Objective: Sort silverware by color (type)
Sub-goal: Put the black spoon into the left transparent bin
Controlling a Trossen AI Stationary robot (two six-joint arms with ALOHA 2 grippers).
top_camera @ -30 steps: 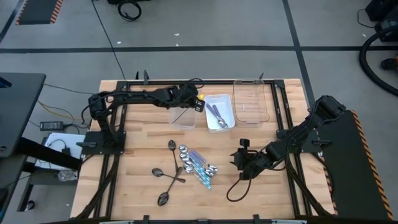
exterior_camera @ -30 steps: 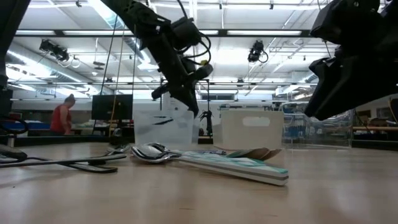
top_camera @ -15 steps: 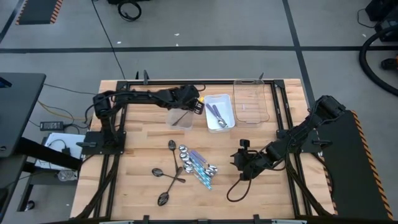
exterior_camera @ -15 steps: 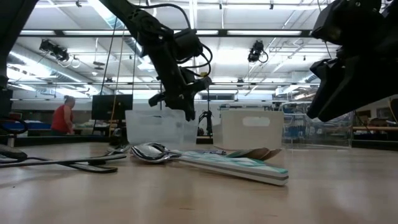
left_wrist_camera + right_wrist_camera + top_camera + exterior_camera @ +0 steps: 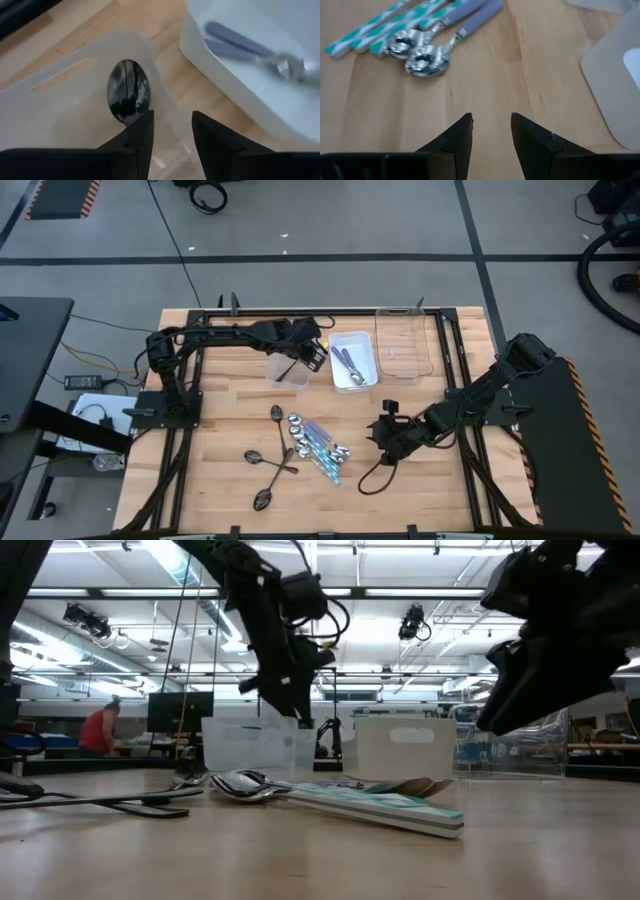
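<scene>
Silverware lay sorted in part; one dark shiny metal spoon [image 5: 128, 96] sat in the frosted plastic tray [image 5: 288, 369], just ahead of the left fingers [image 5: 142, 131], parted and empty; right fingers [image 5: 465, 131] hung parted, empty, near the teal-patterned spoons [image 5: 380, 35] on the table [image 5: 420, 490]; next likely a grasp there; no readable writing.

Three trays along the wooden table's [image 5: 225, 440] far edge (frosted [image 5: 287, 370], white [image 5: 362, 345], clear [image 5: 404, 343]).

Left claw [image 5: 285, 700] above frosted tray [image 5: 250, 745]; spoons [image 5: 330, 790] on table [image 5: 320, 850].
</scene>
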